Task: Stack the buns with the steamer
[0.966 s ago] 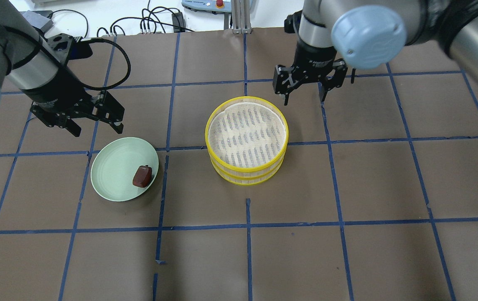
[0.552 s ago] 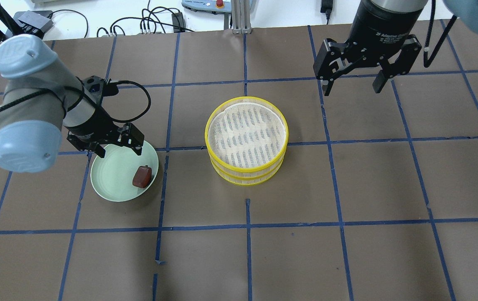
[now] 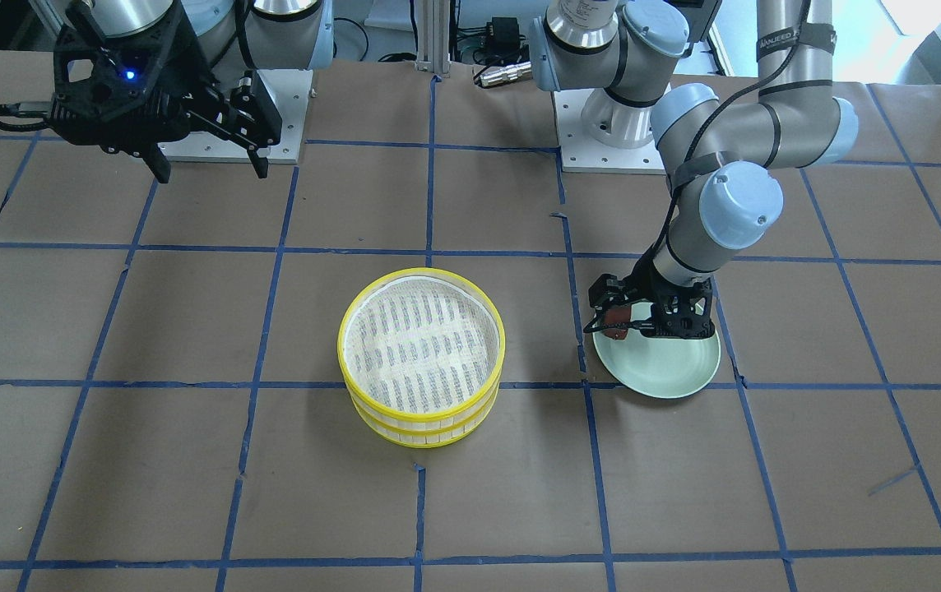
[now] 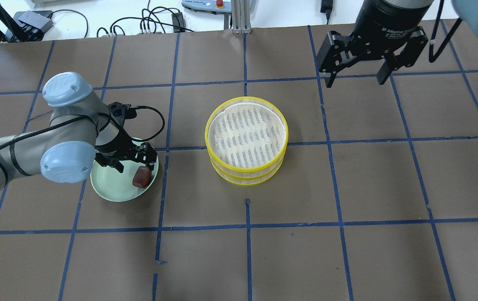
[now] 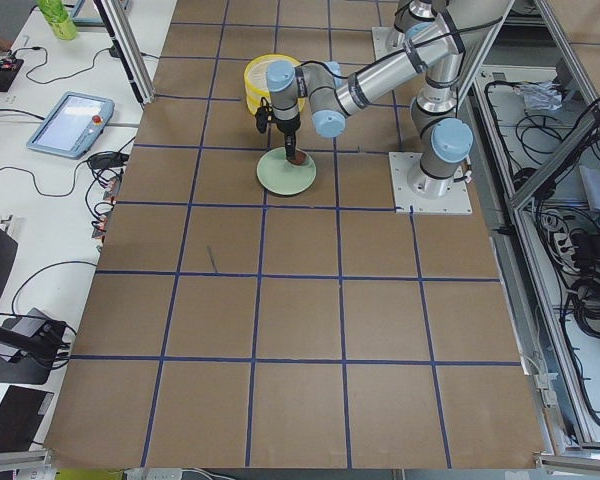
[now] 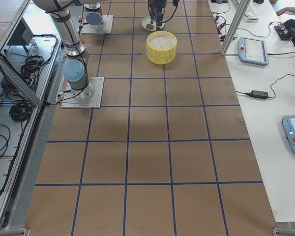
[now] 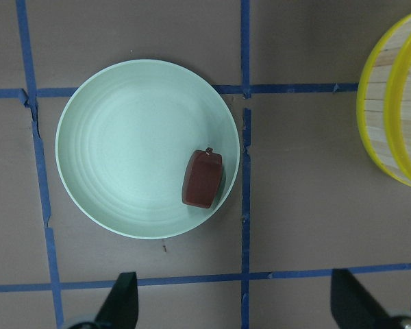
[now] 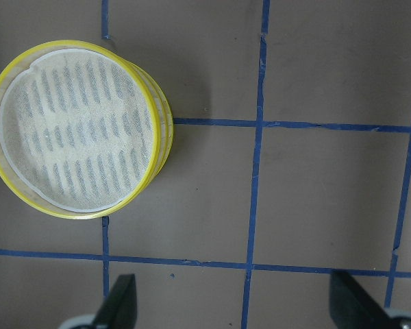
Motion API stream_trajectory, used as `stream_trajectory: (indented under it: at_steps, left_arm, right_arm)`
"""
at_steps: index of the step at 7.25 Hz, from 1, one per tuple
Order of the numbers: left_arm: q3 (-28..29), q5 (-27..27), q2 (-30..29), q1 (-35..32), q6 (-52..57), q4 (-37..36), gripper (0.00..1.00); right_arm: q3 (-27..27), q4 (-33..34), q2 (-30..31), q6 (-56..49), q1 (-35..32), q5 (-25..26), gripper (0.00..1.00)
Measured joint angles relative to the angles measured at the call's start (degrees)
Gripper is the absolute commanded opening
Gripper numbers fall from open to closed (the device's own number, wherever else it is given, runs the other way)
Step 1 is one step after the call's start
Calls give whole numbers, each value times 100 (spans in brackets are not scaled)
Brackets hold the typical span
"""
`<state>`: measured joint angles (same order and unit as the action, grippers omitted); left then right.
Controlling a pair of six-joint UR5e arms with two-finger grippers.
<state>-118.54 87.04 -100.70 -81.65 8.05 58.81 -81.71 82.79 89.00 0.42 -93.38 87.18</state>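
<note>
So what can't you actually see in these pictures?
- Lower tier of the steamer: the lined top tier covers it in every view, so its contents are hidden.

The bench (image 4: 372, 184) wears matt brown paper, marked off with smooth blue tape (image 4: 248, 251). The steamer (image 4: 245, 177) has glossy yellow plastic-looking rims, pale wood-slat walls and a white woven cloth (image 8: 75, 130) on top. Beside the steamer, the pale green plate (image 7: 123, 144) looks smooth with a soft sheen, faintly ringed. The reddish-brown bun (image 7: 203, 179) on it is smooth and slightly glossy.
</note>
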Motion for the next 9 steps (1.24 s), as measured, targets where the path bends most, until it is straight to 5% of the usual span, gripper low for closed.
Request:
stream_trajectory:
  at_steps: [2, 6, 9]
  left_arm:
    - [-87, 2, -63, 0, 3, -17, 71]
    - [-175, 5, -78, 0, 3, -15, 12]
    - [-18, 58, 14, -13, -102, -28, 3]
  right_arm:
    - [1, 15, 9, -35, -2, 405, 100]
    - [-3, -1, 3, 4, 12, 743, 100]
    - [-3, -17, 3, -6, 13, 748, 100]
